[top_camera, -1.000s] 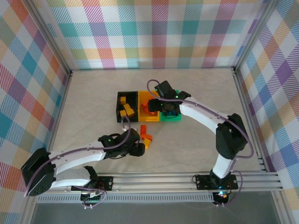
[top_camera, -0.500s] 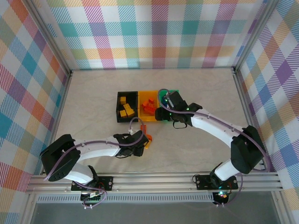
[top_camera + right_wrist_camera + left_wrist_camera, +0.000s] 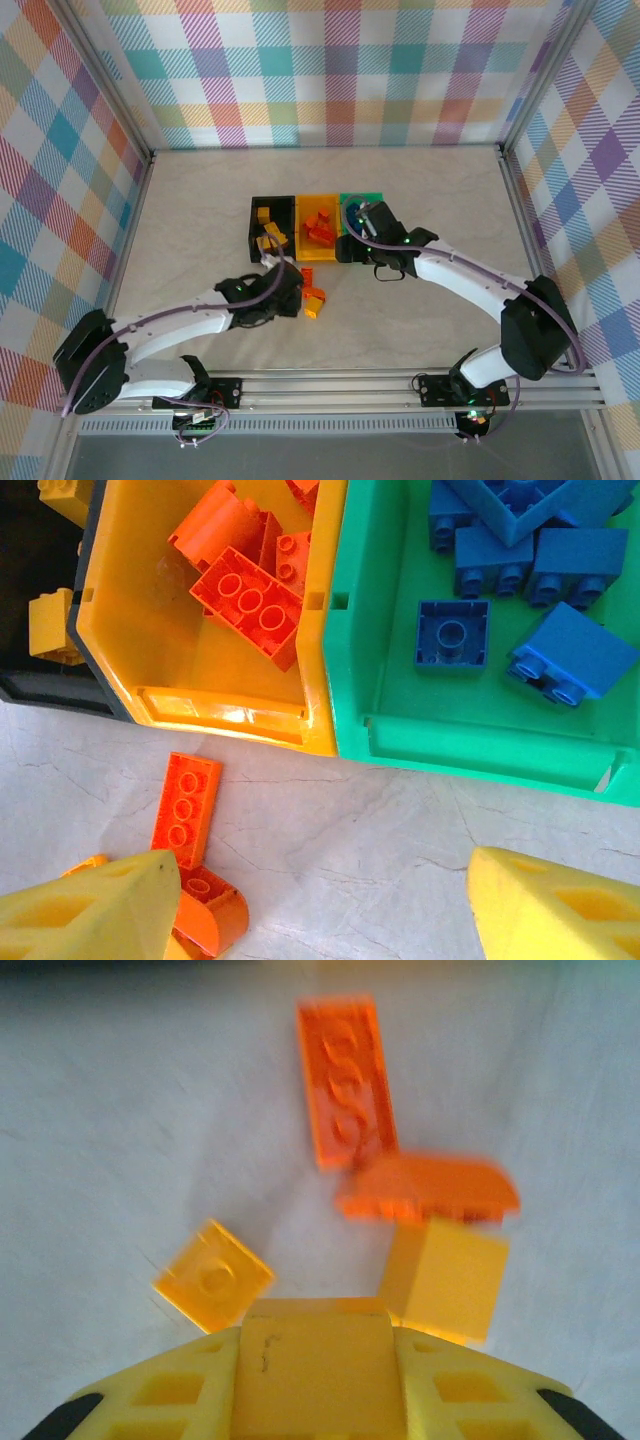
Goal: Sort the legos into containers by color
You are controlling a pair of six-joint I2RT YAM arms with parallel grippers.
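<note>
Four legos lie just beyond the left end effector gripping a yellow brick.

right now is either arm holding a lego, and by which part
Left gripper seems shut on a yellow lego, jaws pinching its two sides, though blurry. Right gripper is open, empty.

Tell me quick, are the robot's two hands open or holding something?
Left gripper: closed on a small yellow plastic brick.
Right gripper: open, holding nothing.
</note>
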